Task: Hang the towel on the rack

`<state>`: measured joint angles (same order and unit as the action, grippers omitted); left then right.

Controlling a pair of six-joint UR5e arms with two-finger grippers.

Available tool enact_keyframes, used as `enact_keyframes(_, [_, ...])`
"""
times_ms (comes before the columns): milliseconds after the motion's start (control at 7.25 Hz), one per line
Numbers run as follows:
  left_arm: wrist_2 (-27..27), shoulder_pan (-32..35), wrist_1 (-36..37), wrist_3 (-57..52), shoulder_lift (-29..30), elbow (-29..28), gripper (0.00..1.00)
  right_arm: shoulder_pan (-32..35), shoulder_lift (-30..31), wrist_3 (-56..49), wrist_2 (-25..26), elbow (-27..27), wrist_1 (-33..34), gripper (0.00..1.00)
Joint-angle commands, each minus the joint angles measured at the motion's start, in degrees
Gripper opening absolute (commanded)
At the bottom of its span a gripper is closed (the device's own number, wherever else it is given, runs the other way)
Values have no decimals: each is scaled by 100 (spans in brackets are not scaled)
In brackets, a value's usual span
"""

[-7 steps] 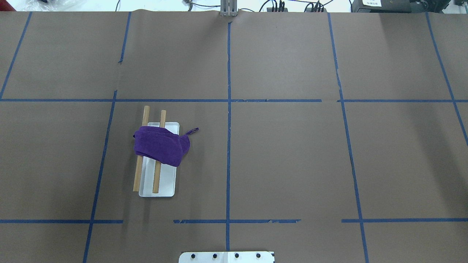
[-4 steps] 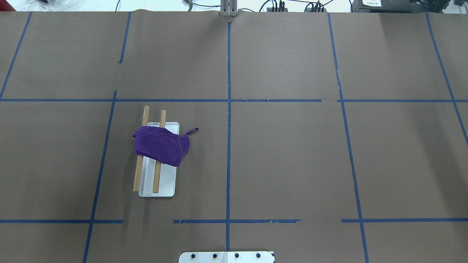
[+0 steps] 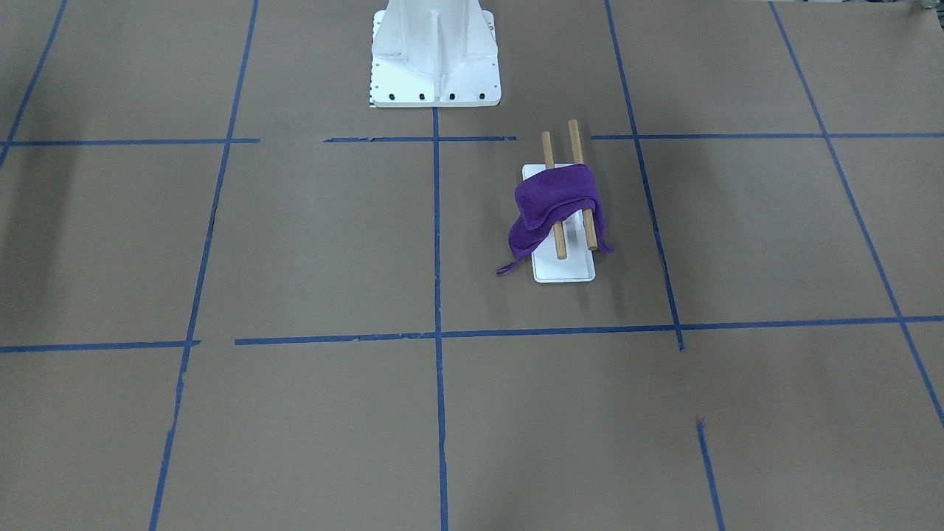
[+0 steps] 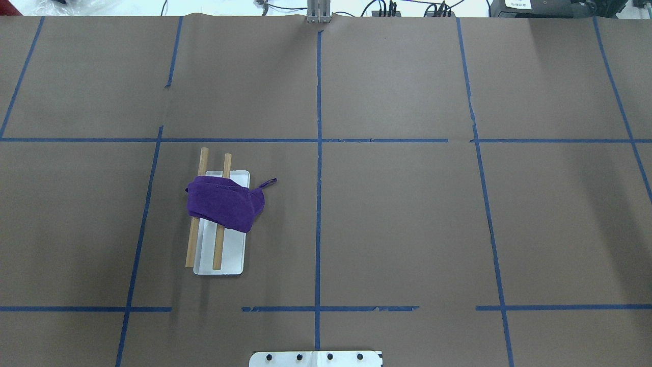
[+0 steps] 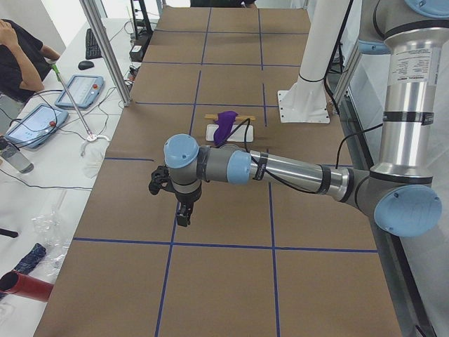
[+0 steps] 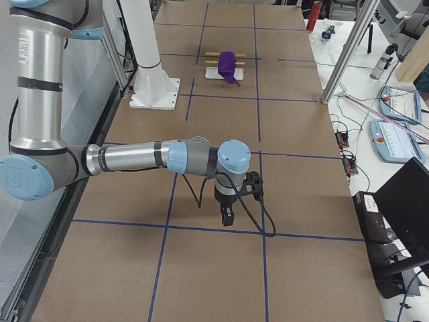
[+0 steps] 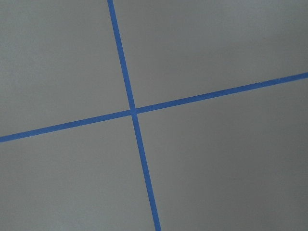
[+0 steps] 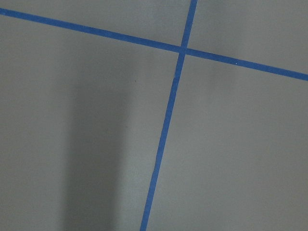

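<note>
A purple towel [image 4: 221, 204] is draped across both brown dowels of the rack [image 4: 229, 257] on the table's left half, with a small loop trailing onto the table. It also shows in the front view, towel [image 3: 553, 195] over rack [image 3: 564, 271]. The left gripper [image 5: 182, 214] shows only in the left side view, pointing down over the table far from the rack. The right gripper [image 6: 228, 215] shows only in the right side view, also pointing down and far from the rack. I cannot tell whether either is open or shut. Both wrist views show only brown paper with blue tape.
The white robot pedestal [image 3: 435, 59] stands at the table's near middle edge. Blue tape lines [image 4: 318, 204] grid the brown table cover. An operator [image 5: 17, 49] sits by tablets on a side table in the left side view.
</note>
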<state>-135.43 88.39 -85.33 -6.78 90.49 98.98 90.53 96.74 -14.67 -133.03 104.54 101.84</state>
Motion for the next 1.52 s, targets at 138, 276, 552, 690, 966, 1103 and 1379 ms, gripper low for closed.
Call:
enact_keyframes(138, [8, -50, -54, 10, 21, -299, 100, -157, -67, 357, 75, -4, -42, 100])
enact_keyframes(276, [16, -93, -37, 37, 134, -327, 100, -428, -59, 517, 84, -12, -42, 100])
enact_keyframes(552, [8, -207, -45, 46, 231, -353, 100, -518, -68, 571, 84, -12, -286, 100])
enact_keyframes(690, [16, -208, -45, 46, 310, -449, 100, -519, -68, 562, 84, -21, -288, 100])
enact_keyframes(966, [69, -217, -28, 63, 311, -406, 100, -519, -59, 562, 84, -30, -340, 100])
enact_keyframes(1103, [60, -234, -36, 54, 302, -441, 100, -510, -41, 554, 84, -30, -367, 100])
enact_keyframes(1379, [69, -235, -19, 54, 267, -389, 100, -519, 2, 571, 49, -30, -384, 100])
